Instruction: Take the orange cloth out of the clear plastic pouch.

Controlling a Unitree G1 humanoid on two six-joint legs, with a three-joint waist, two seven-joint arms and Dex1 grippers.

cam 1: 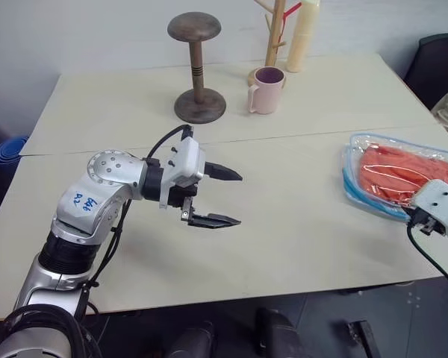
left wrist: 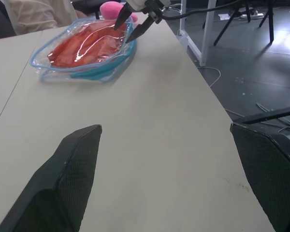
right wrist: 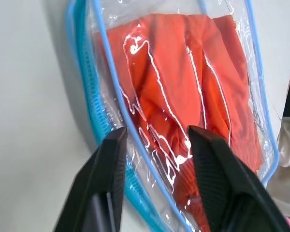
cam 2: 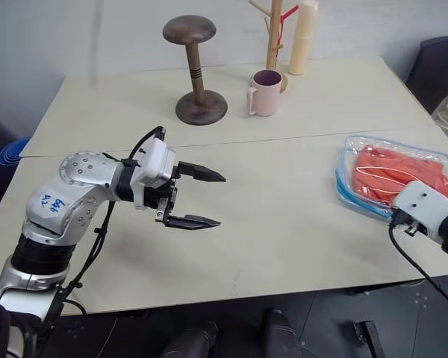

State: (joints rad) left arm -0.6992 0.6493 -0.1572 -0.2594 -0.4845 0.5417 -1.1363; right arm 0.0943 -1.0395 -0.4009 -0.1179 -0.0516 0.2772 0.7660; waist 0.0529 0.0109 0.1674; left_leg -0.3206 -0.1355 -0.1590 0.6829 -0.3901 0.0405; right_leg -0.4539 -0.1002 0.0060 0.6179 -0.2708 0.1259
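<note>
The wrinkled orange cloth is lying inside the glossy, blue-edged clear plastic pouch on the matte desk. The right pincer is hovering partly open over its edge, holding nothing; the left pincer is gaping wide, empty, over bare table.

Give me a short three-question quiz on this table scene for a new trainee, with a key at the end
1. True or false: the cloth is already out of the pouch.
2. Which gripper is at the pouch: A left, B right?
3. Fill in: the mug stands beside the wooden ____.

Key:
1. False; the cloth lies inside the pouch.
2. B; the right gripper has its fingers apart over the pouch's near edge, while the left gripper hangs open above bare table.
3. Stand.
</note>
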